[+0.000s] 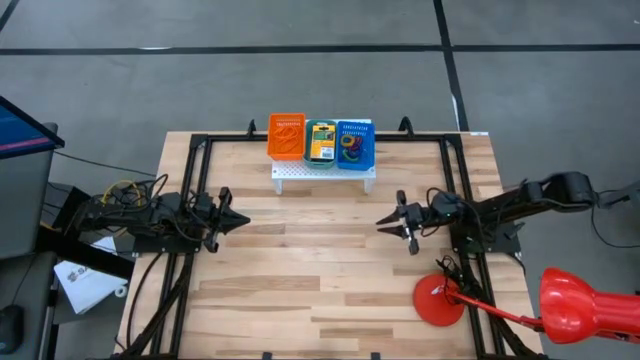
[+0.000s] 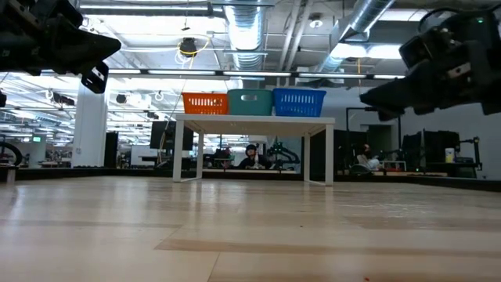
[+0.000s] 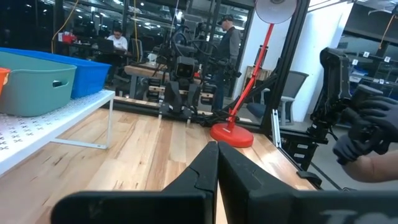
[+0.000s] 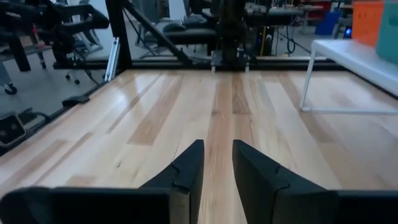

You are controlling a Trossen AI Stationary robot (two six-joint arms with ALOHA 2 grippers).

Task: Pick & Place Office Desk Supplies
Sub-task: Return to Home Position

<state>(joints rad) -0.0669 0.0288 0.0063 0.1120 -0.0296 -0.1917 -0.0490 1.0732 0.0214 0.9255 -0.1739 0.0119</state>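
Three bins sat in a row on the white stand (image 1: 325,177) at the far edge of the table (image 1: 320,290). The orange bin (image 1: 273,140) was on the left. The green bin (image 1: 321,124) in the middle held a yellow-and-green crayon box (image 1: 321,149), and the blue bin (image 1: 369,150) on the right held coloured rubber bands (image 1: 350,145). The left gripper (image 1: 243,222) hung over bare wood, its fingers pressed together and empty. The right gripper (image 1: 381,222) faced it, well apart, with its fingers parted by a narrow gap and holding nothing. A red desk lamp stood near the right arm.
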